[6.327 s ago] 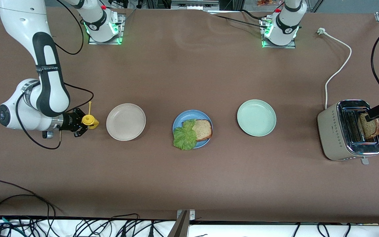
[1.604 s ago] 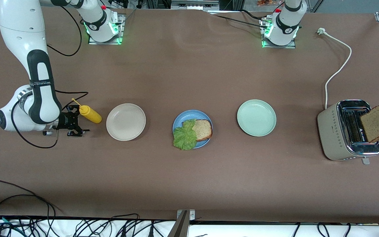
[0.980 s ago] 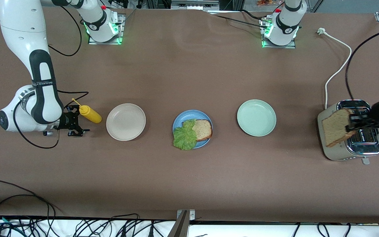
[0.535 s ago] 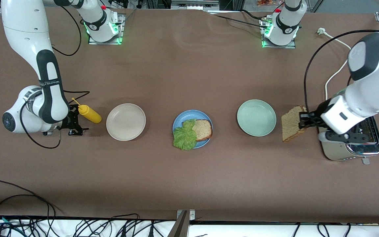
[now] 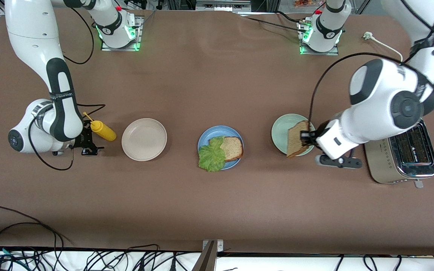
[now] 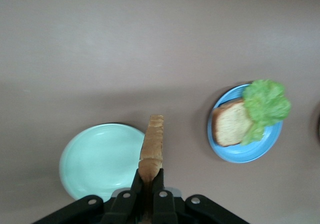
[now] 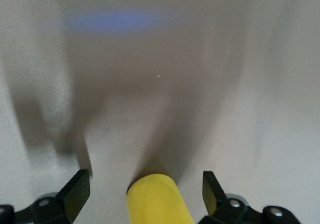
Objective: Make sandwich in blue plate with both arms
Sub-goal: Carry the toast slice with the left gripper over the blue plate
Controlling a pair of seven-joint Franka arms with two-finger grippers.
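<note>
Bread slice (image 5: 297,138) hangs pinched on edge in your left gripper (image 5: 309,136), over the rim of the pale green plate (image 5: 283,132). On the blue plate (image 5: 205,138) you have the other slice (image 5: 233,148) with the lettuce (image 5: 211,155) overlapping it. Your right gripper (image 5: 85,138) sits low with fingers spread, the yellow bottle (image 5: 103,130) between them, untouched.

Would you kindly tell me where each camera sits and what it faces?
Front view: high across the table, facing both arms, left gripper, right gripper.
Left wrist view: on the left wrist, looking down past its jaws at the held bread slice, green plate, blue plate.
Right wrist view: on the right wrist, facing the yellow bottle.
Front and left wrist share both plates.
</note>
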